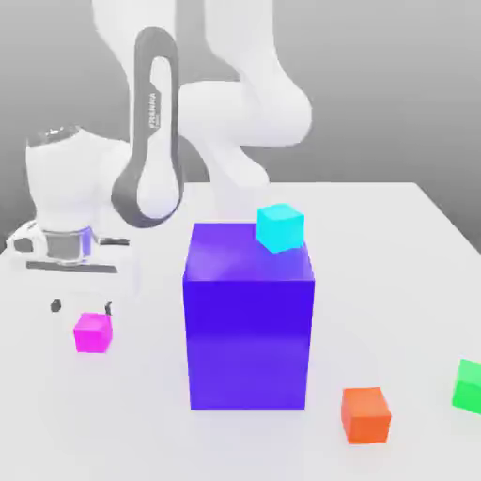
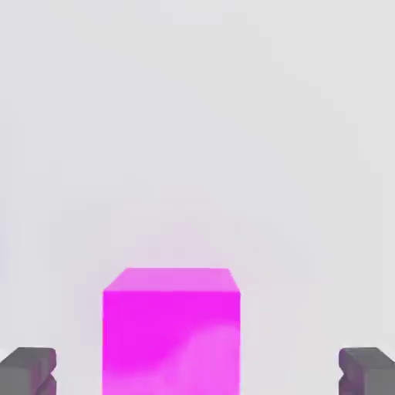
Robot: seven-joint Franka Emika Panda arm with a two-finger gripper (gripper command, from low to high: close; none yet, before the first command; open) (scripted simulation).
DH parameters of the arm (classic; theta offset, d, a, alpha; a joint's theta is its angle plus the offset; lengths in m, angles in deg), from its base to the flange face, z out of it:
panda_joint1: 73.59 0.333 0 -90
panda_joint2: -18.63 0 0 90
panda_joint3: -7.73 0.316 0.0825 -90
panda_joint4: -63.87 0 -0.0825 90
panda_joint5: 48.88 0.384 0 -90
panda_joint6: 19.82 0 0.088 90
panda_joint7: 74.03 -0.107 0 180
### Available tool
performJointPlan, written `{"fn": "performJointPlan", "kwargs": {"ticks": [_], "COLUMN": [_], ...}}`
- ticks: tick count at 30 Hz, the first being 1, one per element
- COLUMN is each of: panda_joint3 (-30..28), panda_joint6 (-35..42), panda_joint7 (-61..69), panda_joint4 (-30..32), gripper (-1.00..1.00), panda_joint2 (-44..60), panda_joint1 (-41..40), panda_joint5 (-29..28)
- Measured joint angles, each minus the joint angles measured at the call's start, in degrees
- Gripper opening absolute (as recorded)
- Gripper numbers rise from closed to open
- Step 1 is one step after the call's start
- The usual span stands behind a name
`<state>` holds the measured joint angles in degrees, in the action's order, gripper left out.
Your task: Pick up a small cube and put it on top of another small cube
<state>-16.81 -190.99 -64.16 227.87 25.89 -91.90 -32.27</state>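
The small magenta cube (image 1: 93, 333) rests on the white table at the exterior view's left. My gripper (image 1: 83, 306) hangs just above it, open, its two dark fingertips (image 1: 56, 305) spread to either side. In the hand view the magenta cube (image 2: 170, 330) sits between the grey fingertips (image 2: 28, 372), with a clear gap on each side. The small green cube (image 1: 469, 385) lies at the exterior view's far right edge, low on the table.
A tall blue-violet block (image 1: 249, 319) stands mid-table with a cyan cube (image 1: 281, 226) on top, at its back right corner. An orange cube (image 1: 365, 414) lies near the front, right of the block. The arm's white base stands behind.
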Motion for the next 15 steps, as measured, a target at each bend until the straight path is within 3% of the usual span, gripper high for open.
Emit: {"fn": "performJointPlan", "kwargs": {"ticks": [8, 9, 15], "panda_joint3": [18.6, 20.3, 21.2], "panda_joint6": [-6.1, -6.8, -7.0], "panda_joint7": [9.9, 10.4, 10.5], "panda_joint4": [-1.9, -2.0, -2.0], "gripper": [0.00, -1.00, -1.00], "panda_joint2": [8.1, 8.9, 9.2], "panda_joint1": [-15.2, -16.6, -17.4], "panda_joint5": [13.4, 14.1, 14.4]}}
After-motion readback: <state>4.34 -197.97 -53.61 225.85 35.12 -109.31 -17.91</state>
